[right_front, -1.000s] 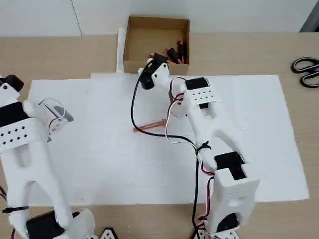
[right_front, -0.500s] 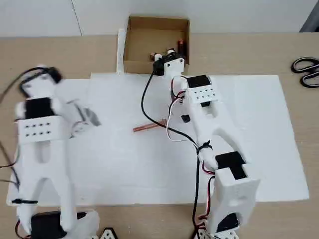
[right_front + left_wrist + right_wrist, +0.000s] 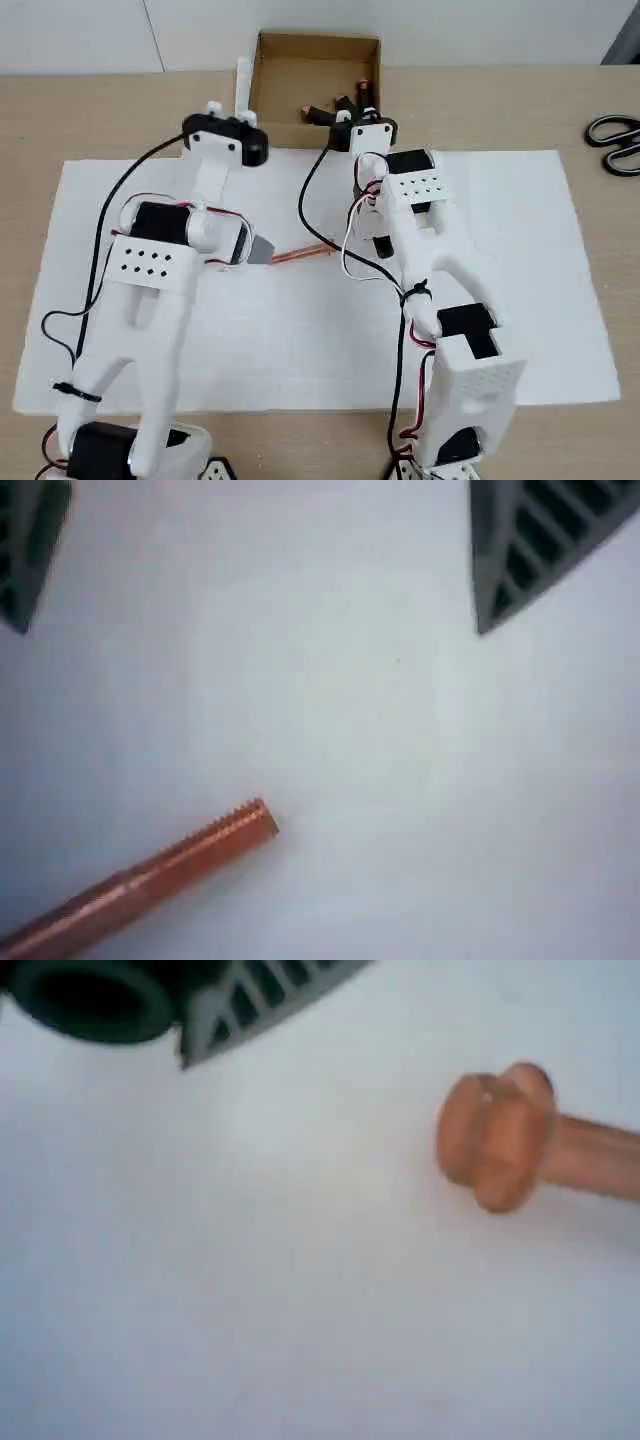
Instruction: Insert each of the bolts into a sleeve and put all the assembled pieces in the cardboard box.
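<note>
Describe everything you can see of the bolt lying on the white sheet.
The bolt is slim and copper-coloured, metal by its look. One end has a rounded, flanged head; the other is a threaded tip, with a smooth shank between. It lies flat on the sheet, slightly slanted, between the two arms and short of the box. No sleeve is on it. Only the sheet touches it; the open left end effector is near the tip, clear of it.

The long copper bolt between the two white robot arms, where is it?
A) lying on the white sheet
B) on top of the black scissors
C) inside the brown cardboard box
A: the long copper bolt lies flat on the white sheet, and the left gripper is open above its threaded end without touching it.
</note>
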